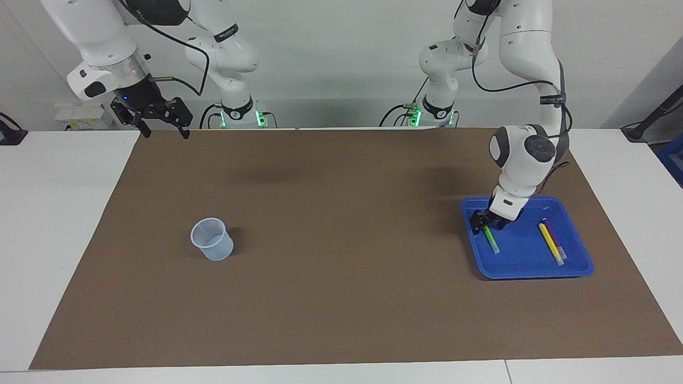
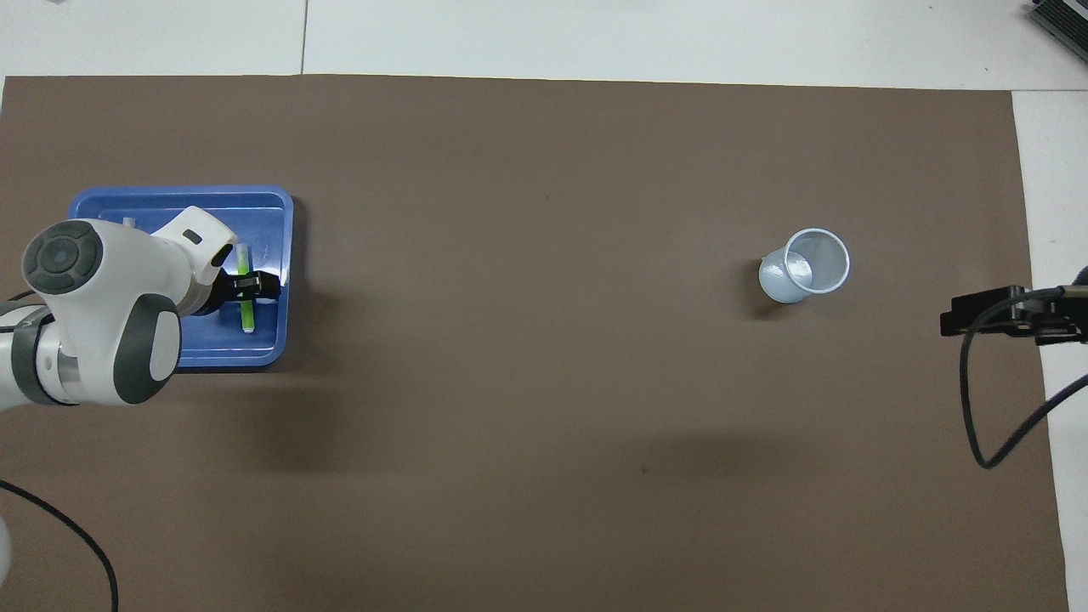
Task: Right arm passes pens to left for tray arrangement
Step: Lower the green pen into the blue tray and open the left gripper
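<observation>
Left gripper (image 1: 491,222) low in blue tray (image 1: 579,250), jaws straddling green pen (image 1: 491,240) (whitish-tipped); right gripper (image 1: 160,126) raised at mat edge, jaws apart.

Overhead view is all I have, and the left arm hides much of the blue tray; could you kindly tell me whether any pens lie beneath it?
Observer: Yes. A slim yellow marker pen and a slim purple marker pen lie close side by side in the shallow bright blue plastic tray, apart from the slim green marker pen.
Operator: Thank you. Is the left gripper raised above the green one?
Observer: No, the left gripper is low in the tray, at that pen's middle.
Operator: And the right gripper?
Observer: The right gripper waits raised over the brown mat's side edge, fingers open, holding nothing.
</observation>
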Motion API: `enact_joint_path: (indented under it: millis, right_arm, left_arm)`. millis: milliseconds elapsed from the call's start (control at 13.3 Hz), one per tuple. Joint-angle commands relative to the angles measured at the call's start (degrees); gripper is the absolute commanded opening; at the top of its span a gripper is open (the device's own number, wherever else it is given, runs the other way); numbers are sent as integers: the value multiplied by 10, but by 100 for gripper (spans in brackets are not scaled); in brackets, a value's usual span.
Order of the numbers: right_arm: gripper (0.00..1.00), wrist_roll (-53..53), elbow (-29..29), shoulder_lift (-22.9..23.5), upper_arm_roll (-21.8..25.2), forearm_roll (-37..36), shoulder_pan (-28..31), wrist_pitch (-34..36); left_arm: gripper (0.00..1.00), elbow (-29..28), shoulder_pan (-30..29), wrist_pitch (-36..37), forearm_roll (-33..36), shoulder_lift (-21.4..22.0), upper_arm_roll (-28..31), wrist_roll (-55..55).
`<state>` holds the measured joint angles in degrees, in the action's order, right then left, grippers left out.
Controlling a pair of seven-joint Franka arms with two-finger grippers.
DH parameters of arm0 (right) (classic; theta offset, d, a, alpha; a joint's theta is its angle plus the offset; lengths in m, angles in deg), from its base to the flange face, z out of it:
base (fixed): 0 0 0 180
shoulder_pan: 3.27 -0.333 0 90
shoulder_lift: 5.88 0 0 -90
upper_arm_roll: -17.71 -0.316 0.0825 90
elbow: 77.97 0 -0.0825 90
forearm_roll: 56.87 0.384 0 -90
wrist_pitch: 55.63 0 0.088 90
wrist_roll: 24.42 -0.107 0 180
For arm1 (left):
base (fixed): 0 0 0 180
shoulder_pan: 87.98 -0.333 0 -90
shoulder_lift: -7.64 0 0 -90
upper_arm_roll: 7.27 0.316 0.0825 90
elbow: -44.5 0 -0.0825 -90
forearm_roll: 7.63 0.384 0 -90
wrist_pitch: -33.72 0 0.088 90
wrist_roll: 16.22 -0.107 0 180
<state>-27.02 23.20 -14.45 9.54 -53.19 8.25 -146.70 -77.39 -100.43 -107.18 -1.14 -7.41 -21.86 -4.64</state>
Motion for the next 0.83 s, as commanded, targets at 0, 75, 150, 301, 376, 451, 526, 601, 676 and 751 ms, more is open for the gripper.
enact_joint_path:
  millis: [0,75,150,301,376,451,526,601,676,751]
  right_arm:
    - [100,15,12,-12,-2,-9,3,-9]
    - [100,15,12,-12,-2,-9,3,-9]
    - [100,15,11,-12,-2,-9,3,-9]
    - [100,14,11,-12,-3,-9,2,-11]
    - [100,14,11,-12,-3,-9,2,-12]
    - [100,14,11,-12,-3,-9,2,-11]
    - [100,14,11,-12,-4,-9,2,-11]
    - [100,14,11,-12,-4,-9,2,-11]
    - [100,15,11,-12,-4,-9,2,-11]
    - [100,15,11,-12,-3,-9,3,-10]
  left_arm:
    - [100,19,0,42,12,11,0,12]
    - [100,53,1,99,12,14,0,12]
    - [100,84,2,147,12,15,0,10]
    - [100,118,1,210,12,27,-2,8]
    - [100,126,0,232,11,37,-1,7]
    - [100,131,-1,250,9,47,-1,6]
    - [100,132,-1,261,6,59,1,7]
    - [100,132,-2,273,5,71,1,9]
    - [100,134,-1,289,5,82,1,10]
    - [100,141,0,313,5,89,0,11]
